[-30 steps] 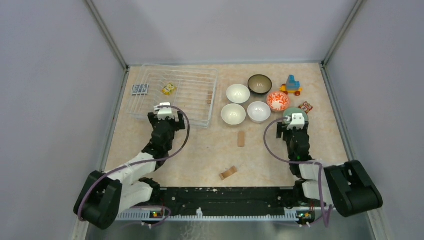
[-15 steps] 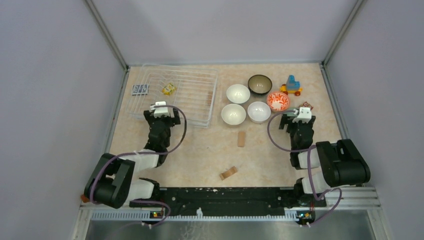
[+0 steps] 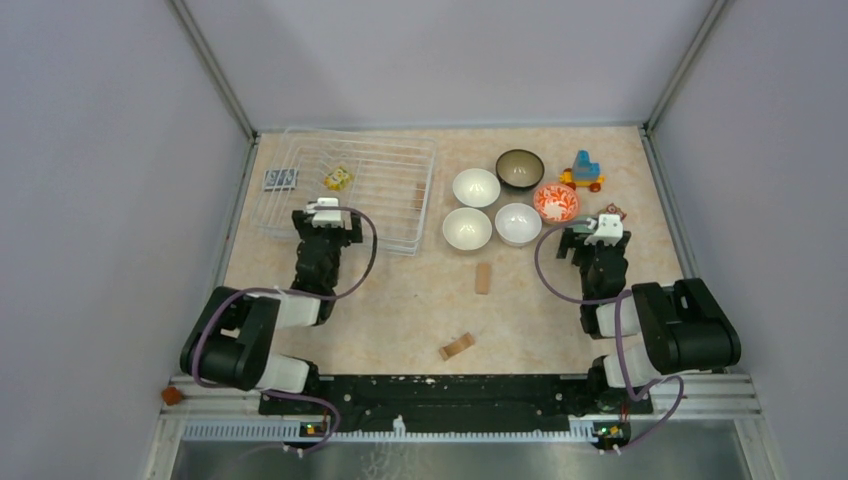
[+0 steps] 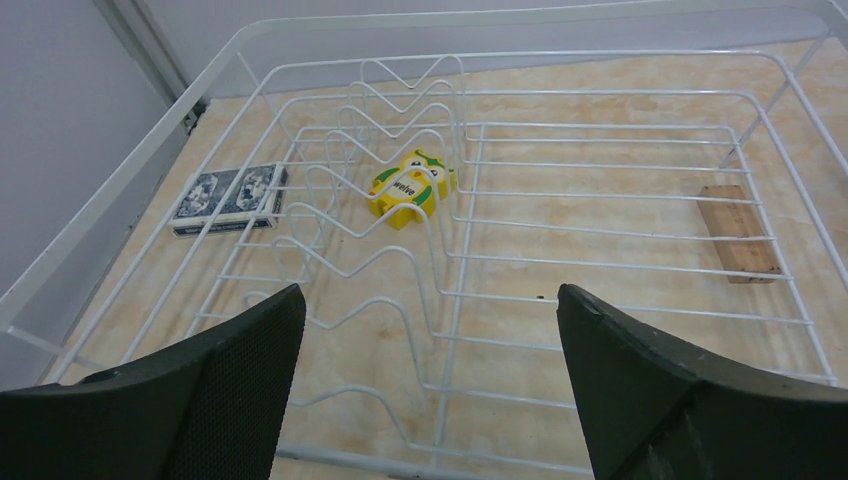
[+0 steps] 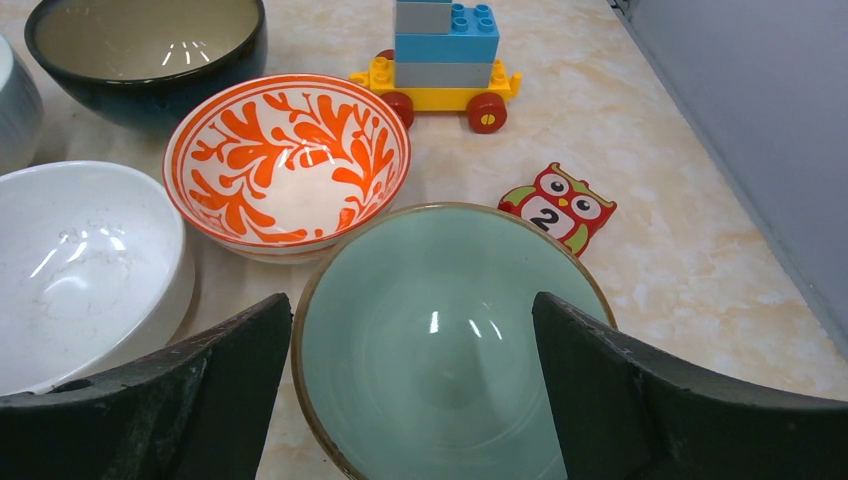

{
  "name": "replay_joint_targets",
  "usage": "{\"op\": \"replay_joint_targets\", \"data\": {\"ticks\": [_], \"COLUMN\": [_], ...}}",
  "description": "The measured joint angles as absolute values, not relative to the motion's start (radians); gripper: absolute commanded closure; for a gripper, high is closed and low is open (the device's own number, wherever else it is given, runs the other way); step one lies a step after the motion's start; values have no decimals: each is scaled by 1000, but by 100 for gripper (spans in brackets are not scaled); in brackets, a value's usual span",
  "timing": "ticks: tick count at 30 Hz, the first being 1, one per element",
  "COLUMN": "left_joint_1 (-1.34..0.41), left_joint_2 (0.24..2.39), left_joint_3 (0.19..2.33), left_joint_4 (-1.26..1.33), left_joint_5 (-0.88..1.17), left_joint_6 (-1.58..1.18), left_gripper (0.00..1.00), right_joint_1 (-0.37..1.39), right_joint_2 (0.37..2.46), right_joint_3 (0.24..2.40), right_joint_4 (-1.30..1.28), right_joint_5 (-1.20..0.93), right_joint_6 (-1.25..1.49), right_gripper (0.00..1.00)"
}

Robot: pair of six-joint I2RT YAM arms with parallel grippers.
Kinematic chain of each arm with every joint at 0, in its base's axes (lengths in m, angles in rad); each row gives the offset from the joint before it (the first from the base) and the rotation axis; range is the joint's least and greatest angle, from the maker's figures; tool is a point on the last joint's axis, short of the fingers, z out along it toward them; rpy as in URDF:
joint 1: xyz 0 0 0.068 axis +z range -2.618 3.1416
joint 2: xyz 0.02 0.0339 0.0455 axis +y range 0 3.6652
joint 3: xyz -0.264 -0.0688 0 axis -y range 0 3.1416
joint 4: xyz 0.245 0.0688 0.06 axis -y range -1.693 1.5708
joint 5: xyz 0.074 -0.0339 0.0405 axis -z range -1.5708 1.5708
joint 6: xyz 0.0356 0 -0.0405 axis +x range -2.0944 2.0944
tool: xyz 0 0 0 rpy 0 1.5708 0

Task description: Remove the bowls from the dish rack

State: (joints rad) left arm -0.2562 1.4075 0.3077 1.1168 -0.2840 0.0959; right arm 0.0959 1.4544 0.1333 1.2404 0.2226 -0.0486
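The wire dish rack stands at the back left and holds no bowl, as the left wrist view shows. My left gripper is open at its near edge. Three white bowls, a dark bowl and an orange-patterned bowl sit on the table right of the rack. A pale-green bowl rests on the table between the open fingers of my right gripper, next to the orange bowl. The right wrist hides the green bowl from above.
A yellow owl block and a wooden block lie under the rack's wires, with a card box at its left side. A toy vehicle and an owl card lie behind the green bowl. Two wooden blocks lie mid-table.
Both arms have reached slightly farther from their bases. The right wrist now covers the pale-green bowl in the top view. Both grippers stay open.
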Motion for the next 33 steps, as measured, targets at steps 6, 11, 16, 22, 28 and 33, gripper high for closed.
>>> {"op": "replay_joint_targets", "data": {"ticks": [6, 11, 16, 22, 28, 33], "left_joint_1": [-221, -124, -84, -83, -81, -81], "left_joint_2": [1465, 1528, 1543, 1543, 1543, 1543], "left_joint_3": [286, 282, 289, 290, 290, 292], "left_joint_4": [1249, 1341, 1353, 1343, 1341, 1339], "left_joint_5": [-237, -159, -94, -98, -98, -98], "left_joint_6": [110, 67, 43, 22, 17, 17], "left_gripper": [1, 1, 1, 1, 1, 1], "right_joint_1": [96, 96, 96, 96, 96, 96], "right_joint_2": [1454, 1454, 1454, 1454, 1454, 1454], "right_joint_3": [133, 133, 133, 133, 133, 133], "right_joint_4": [1240, 1240, 1240, 1240, 1240, 1240], "right_joint_5": [223, 222, 222, 222, 222, 222], "right_joint_6": [-49, -49, -49, -48, -49, -48], "right_gripper": [10, 10, 9, 9, 9, 9]}}
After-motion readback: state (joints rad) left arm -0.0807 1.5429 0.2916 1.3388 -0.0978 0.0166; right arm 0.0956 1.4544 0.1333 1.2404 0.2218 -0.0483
